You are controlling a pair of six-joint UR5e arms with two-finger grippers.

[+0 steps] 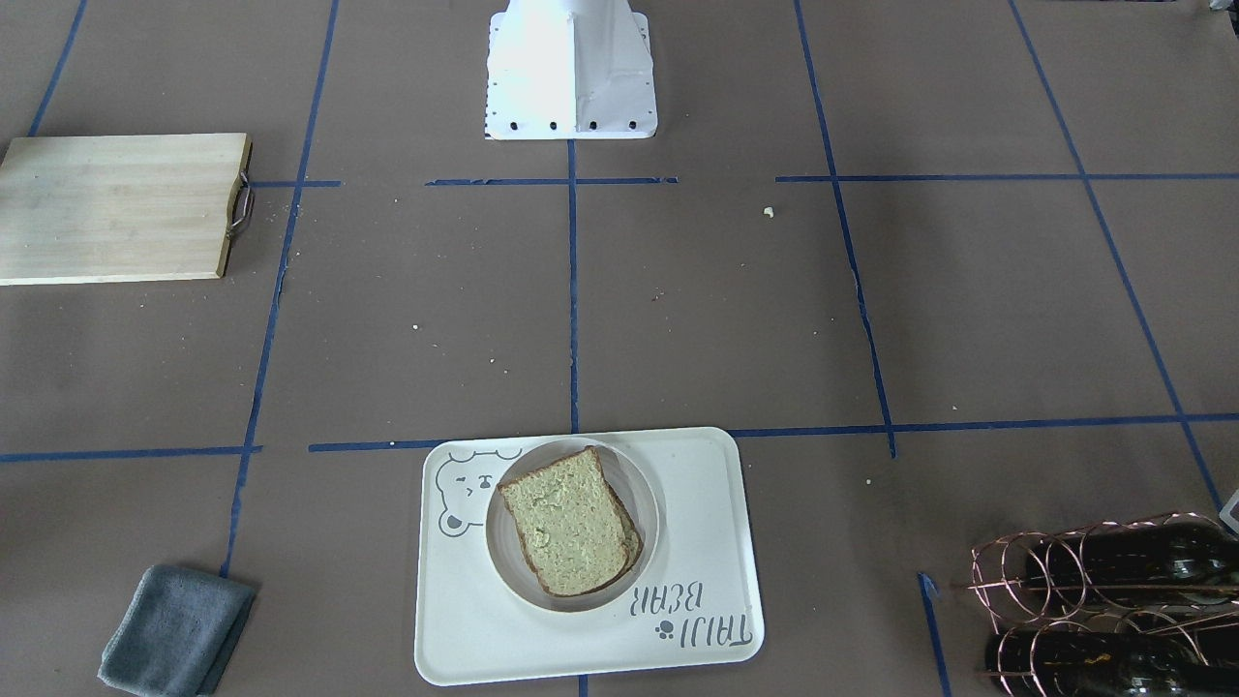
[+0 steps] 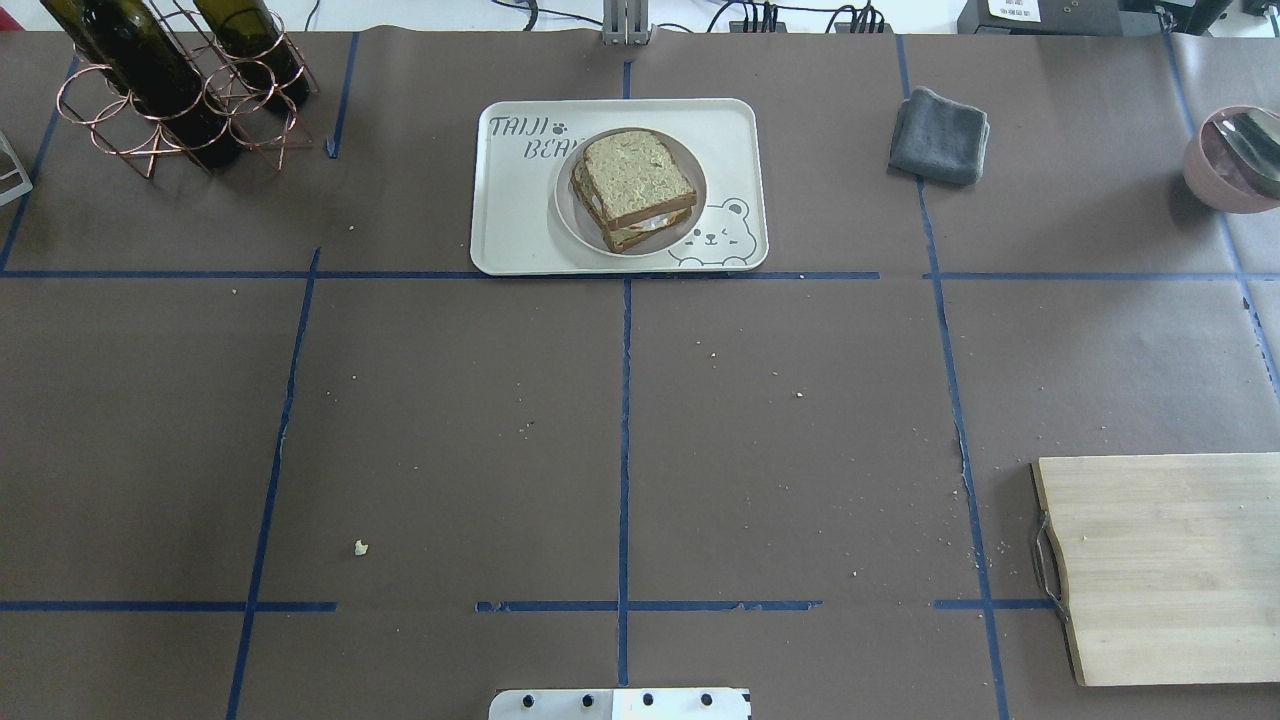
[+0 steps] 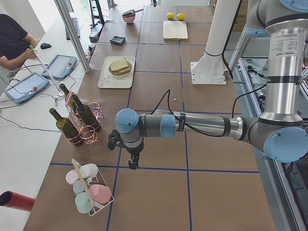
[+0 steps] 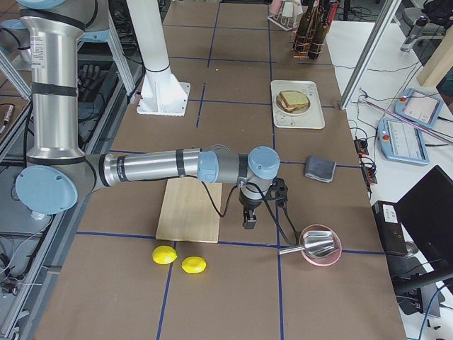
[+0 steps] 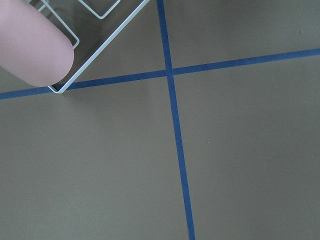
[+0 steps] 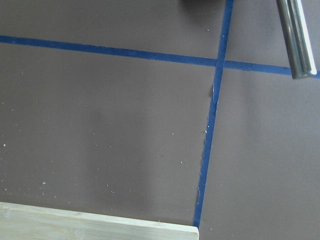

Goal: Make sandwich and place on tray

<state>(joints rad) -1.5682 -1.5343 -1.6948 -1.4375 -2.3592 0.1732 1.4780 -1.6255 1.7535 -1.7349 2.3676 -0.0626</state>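
Note:
The sandwich (image 1: 571, 523), two greenish-tan bread slices with a bit of white egg (image 2: 655, 222) between them, sits on a small round white plate (image 1: 650, 503) on the cream tray (image 1: 697, 542) with the bear drawing. It also shows in the overhead view (image 2: 635, 180), at the table's far middle. My left gripper (image 3: 134, 163) hangs over the table's left end, near a cup rack, far from the tray. My right gripper (image 4: 248, 221) hangs beside the cutting board at the right end. I cannot tell whether either is open or shut.
A wooden cutting board (image 2: 1170, 565) lies near right. A grey cloth (image 2: 940, 135) lies right of the tray. A copper rack with wine bottles (image 2: 170, 85) stands far left. A pink bowl with a metal utensil (image 4: 320, 244) and two lemons (image 4: 164, 255) lie at the right end.

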